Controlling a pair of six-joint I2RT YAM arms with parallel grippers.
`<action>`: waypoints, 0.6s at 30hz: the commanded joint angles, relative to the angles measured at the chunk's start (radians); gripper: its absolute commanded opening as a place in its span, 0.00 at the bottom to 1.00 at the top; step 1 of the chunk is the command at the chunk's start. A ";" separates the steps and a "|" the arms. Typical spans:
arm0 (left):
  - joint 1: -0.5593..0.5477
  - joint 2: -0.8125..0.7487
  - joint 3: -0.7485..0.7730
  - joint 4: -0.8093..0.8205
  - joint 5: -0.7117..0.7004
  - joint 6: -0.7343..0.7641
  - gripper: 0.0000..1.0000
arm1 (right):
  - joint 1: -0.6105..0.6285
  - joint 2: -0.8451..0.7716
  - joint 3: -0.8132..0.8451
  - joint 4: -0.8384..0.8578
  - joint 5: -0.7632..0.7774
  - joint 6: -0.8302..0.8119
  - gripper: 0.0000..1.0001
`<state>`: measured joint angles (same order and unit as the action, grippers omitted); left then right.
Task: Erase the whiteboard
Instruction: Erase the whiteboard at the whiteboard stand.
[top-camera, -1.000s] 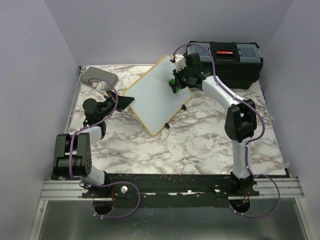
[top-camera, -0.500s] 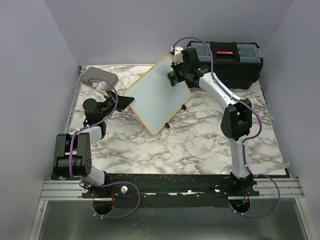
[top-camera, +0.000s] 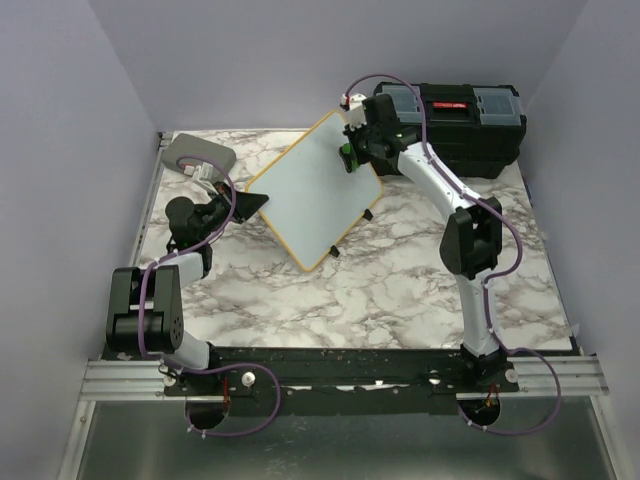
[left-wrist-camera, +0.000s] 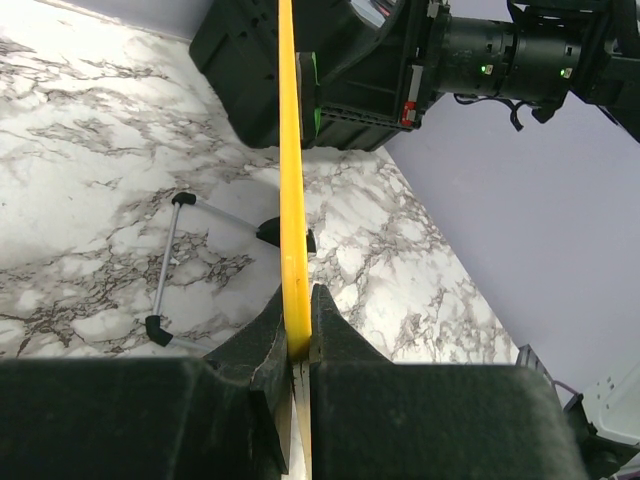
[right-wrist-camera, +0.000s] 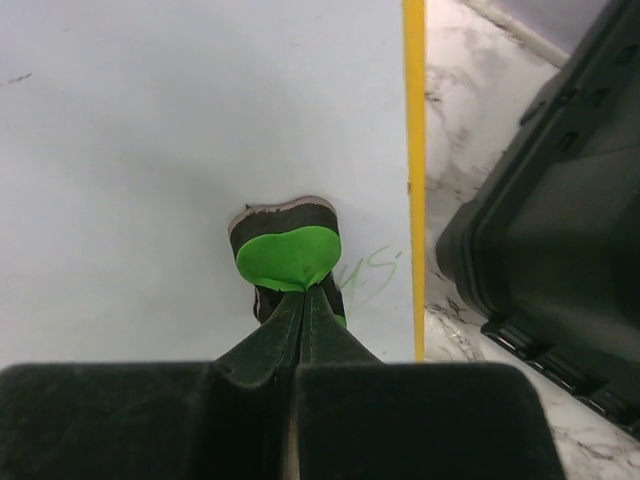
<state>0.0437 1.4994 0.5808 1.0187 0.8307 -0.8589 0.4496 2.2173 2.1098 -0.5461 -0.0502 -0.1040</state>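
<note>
White board, from above: I see the small rectangular whiteboard (top-camera: 315, 195) with its thin light-wood frame, set skewed over the marble table (top-camera: 400, 290) between my two arms.
Change, from above: over the last second my right gripper (top-camera: 349, 155) has slid up the board toward its far corner, by the black plastic toolbox (top-camera: 460, 125). The left gripper (top-camera: 250, 203) and the board have not moved.
Toolbox label: a red strip (top-camera: 452, 104), too small for me to read.
Left wrist: the left gripper (left-wrist-camera: 297, 320) is pinched tight on the whiteboard's (left-wrist-camera: 288, 180) yellow-looking edge. The toolbox (left-wrist-camera: 250, 80) is behind it.
Right wrist: the right gripper (right-wrist-camera: 303, 290) is clamped on a small green eraser (right-wrist-camera: 288, 250), which rests against the whiteboard's (right-wrist-camera: 150, 150) white face near the frame.
Writing: there is a faint green scribble (right-wrist-camera: 365, 270) just beside the eraser, and I can't read it.
</note>
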 joint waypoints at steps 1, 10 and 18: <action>-0.016 0.000 0.007 0.006 0.108 0.001 0.00 | -0.005 0.070 0.046 -0.163 -0.303 -0.076 0.00; -0.016 -0.002 0.008 -0.001 0.108 0.004 0.00 | -0.004 0.056 0.033 -0.120 -0.173 -0.030 0.01; -0.016 -0.002 0.012 0.000 0.108 0.003 0.00 | -0.007 0.048 0.017 -0.042 0.133 0.003 0.01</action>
<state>0.0437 1.4994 0.5808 1.0164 0.8284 -0.8585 0.4438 2.2421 2.1437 -0.6273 -0.0769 -0.1116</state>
